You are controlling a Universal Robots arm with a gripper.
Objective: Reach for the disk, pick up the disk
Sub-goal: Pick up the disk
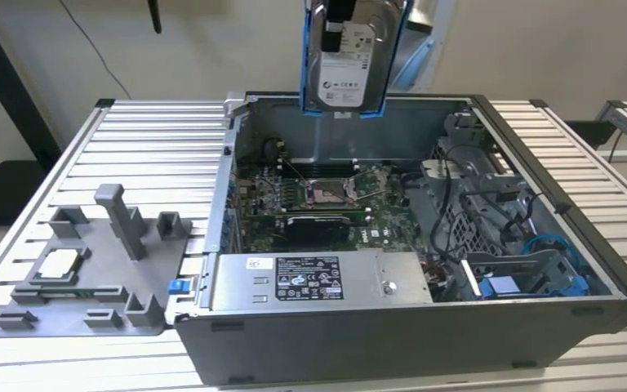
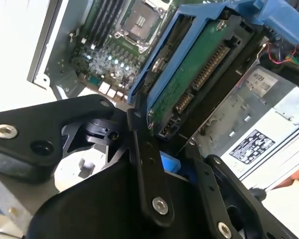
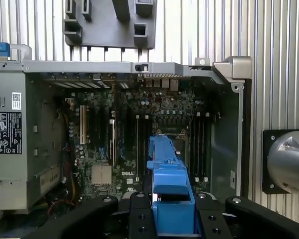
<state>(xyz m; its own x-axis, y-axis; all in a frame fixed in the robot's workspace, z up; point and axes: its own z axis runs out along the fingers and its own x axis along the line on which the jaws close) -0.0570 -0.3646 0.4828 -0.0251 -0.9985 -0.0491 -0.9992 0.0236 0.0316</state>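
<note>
- Black fingers [image 3: 138, 219] of the end effector [image 3: 172, 215] were clenched on the disk [image 3: 167, 167], one on either side of its bright blue carrier frame; this showed in both wrist views.
- Held on edge, the disk [image 2: 195, 68] showed its green circuit-board face and connector row in the second wrist view, with the blue frame along its edges.
- In the upper middle of the exterior view, the disk [image 1: 346, 72] hung upright in the air, white label facing the camera, clear above the rear wall of the open computer case [image 1: 401, 336] and touching nothing below.
- Under it, inside the case, lay the green motherboard [image 1: 325, 194] with its square processor socket at the centre.
- Along the case's near wall sat a long grey box [image 1: 313, 280] with a black-and-white label.
- Toward the exterior view's right, the case held tangled cables and a blue-trimmed drive bay [image 1: 522, 282].
- At the lower left of the exterior view, a grey moulded fixture [image 1: 107, 314] rested on the bench [image 1: 150, 147], just beside the case, with a small square silver chip [image 1: 59, 262] seated in it.
- Ribbed aluminium slats formed the bench surface around the case.
</note>
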